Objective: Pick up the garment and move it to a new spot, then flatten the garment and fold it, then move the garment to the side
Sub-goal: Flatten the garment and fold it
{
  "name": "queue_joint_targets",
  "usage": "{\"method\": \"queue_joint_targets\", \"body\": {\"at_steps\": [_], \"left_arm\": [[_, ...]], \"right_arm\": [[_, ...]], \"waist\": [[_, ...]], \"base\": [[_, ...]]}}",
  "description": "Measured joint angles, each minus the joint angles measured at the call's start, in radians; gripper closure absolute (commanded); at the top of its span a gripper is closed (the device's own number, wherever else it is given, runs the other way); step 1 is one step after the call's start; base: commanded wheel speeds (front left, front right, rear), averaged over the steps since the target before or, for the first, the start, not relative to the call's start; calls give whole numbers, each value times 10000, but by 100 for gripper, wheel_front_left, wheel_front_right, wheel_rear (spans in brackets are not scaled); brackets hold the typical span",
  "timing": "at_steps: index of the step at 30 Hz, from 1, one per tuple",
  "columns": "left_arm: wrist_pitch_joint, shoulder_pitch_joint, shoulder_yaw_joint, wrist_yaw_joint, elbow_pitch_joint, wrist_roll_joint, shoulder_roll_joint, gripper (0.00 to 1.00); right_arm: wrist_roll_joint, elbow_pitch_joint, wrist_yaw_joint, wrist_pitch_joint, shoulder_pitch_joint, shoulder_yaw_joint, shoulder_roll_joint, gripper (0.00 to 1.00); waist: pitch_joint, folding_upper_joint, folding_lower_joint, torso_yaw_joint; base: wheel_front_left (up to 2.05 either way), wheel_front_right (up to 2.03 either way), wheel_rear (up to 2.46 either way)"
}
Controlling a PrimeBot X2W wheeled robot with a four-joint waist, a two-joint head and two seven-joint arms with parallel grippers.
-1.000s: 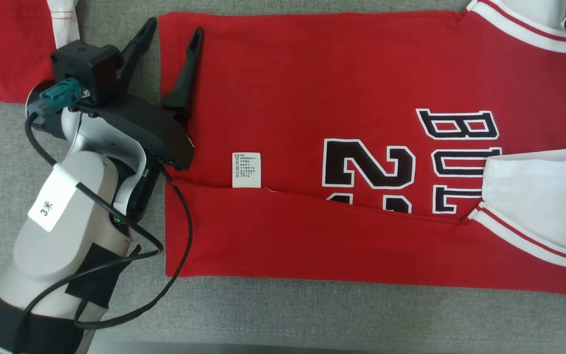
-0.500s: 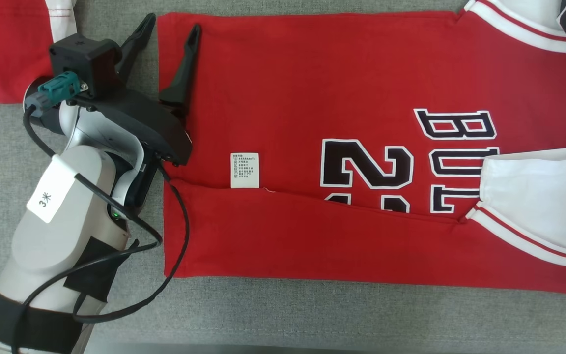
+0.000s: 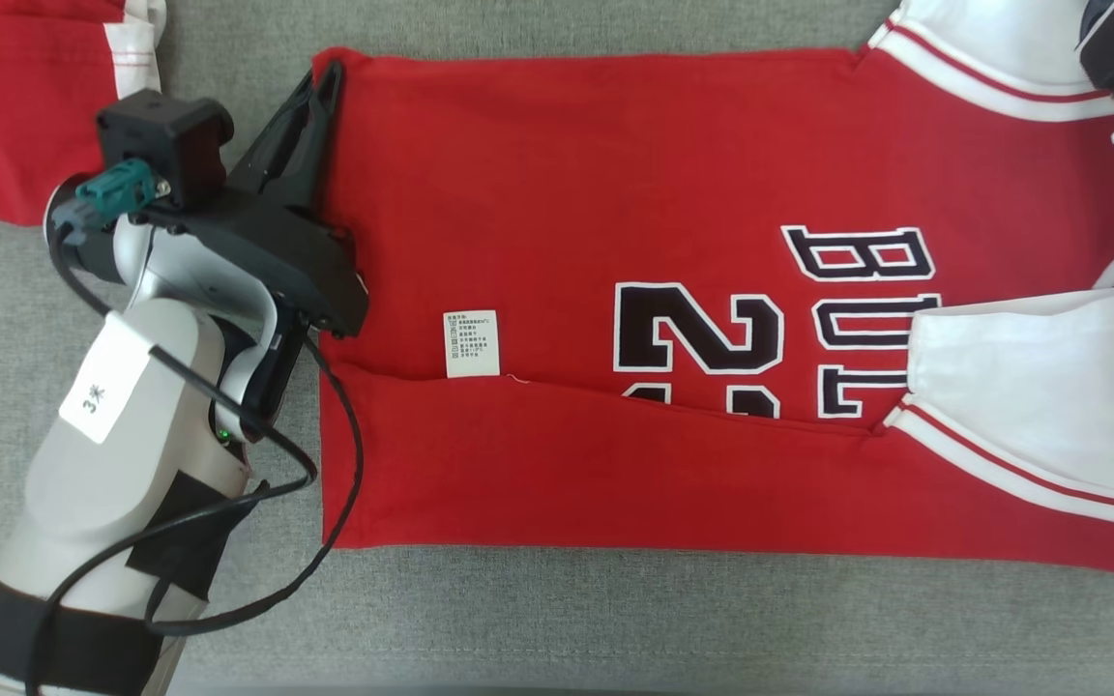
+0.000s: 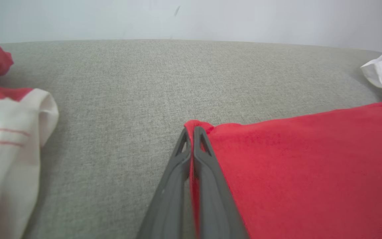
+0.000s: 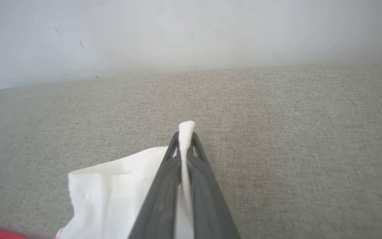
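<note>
The red garment (image 3: 557,174) lies flat on the grey cushion (image 3: 557,619), its long axis running left to right across the head view. The hem is at the left and the shoulders are at the right. Its lower long edge is folded up over the middle, and that flap covers the bottom of the printed number.

The left gripper (image 3: 323,82) sits at the upper left corner of the garment, its fingers pressed together on the hem corner. The left wrist view shows a sliver of red cloth caught between them. From this tool the whole garment stretches away to the right and down the frame.

The right gripper (image 5: 185,136) is likewise closed, pinching a fold of the white sleeve (image 5: 111,179), which pokes out past its tips. The two arms thus hold the two ends of the upper long edge, the left nearer the hem and the right nearer the shoulder. The likely next fold carries that edge down the frame, across the long axis, toward the care label (image 3: 471,342).

In the head view only the right gripper's dark body shows, cut off at the upper right corner. How many layers each tool has caught cannot be told. The garment's right end runs out of frame, and a second white sleeve (image 3: 1031,387) hides part of the lettering. Another red and white piece (image 3: 15,116) lies at the upper left, well apart.
</note>
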Motion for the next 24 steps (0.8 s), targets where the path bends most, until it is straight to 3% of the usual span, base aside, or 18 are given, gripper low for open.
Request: {"method": "queue_joint_targets", "body": {"at_steps": [24], "left_arm": [[-1358,2120,19,-307,176,-105,272,100]], "right_arm": [[1513,-1582,2,-1680,2415,1703,-591,100]], "waist": [[-1943,-1,-1,-345]], "base": [[0,0,0]]}}
